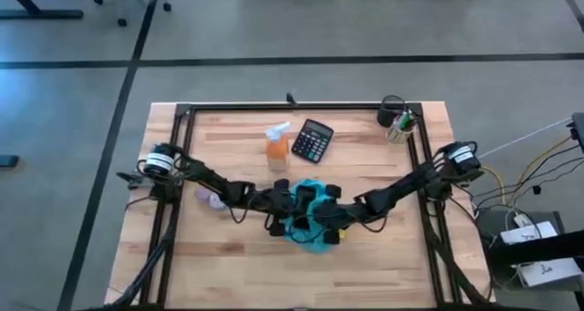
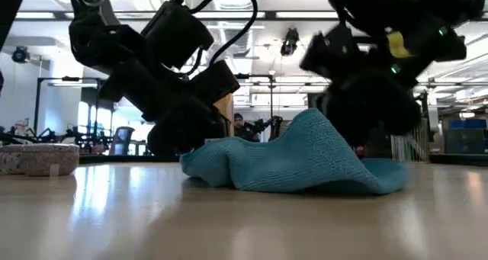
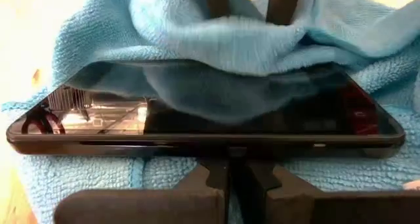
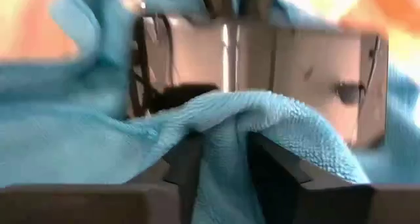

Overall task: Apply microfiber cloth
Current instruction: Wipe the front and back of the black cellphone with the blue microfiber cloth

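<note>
Overhead, my left tool (image 1: 281,204) and right tool (image 1: 330,216) met over the microfiber cloth (image 1: 306,222) mid-surface (image 1: 383,256). Only my wrist views showed the rest: right tool pinched a cloth fold, left pressed together beside a dark glossy slab (image 3: 197,129).

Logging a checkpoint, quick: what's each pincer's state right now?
Left pincer: shut beside the dark device.
Right pincer: shut on the cloth.
</note>
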Robot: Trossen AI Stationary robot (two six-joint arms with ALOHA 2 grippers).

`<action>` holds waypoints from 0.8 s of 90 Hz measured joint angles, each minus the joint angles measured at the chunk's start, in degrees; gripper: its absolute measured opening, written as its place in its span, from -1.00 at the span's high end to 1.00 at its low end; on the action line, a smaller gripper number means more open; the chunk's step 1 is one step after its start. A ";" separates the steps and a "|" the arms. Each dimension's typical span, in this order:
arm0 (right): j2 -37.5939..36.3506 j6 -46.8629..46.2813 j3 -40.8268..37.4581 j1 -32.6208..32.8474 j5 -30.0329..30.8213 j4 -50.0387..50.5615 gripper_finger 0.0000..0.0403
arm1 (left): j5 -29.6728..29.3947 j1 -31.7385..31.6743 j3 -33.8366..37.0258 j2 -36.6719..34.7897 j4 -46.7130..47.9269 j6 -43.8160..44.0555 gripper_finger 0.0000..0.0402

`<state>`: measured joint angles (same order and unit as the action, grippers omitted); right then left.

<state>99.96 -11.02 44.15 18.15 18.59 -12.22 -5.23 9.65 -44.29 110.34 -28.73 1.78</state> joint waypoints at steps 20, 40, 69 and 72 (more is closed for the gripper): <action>-0.50 4.17 1.54 -0.52 0.54 -0.67 0.94 | 0.16 0.02 0.06 -0.15 0.21 -0.01 1.00; 4.05 5.06 1.48 -2.37 -1.25 -6.46 0.99 | 0.16 0.04 0.04 -0.17 0.18 0.00 1.00; 8.98 7.21 3.79 -3.73 -1.52 -17.29 1.00 | 0.30 0.07 0.17 -0.17 0.18 0.46 1.00; 8.98 7.11 3.79 -4.22 -1.18 -17.39 1.00 | 0.30 0.07 0.16 -0.17 0.20 0.48 1.00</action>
<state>108.95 -3.91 47.94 13.92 17.41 -29.60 -4.93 9.72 -44.13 110.17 -28.53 2.26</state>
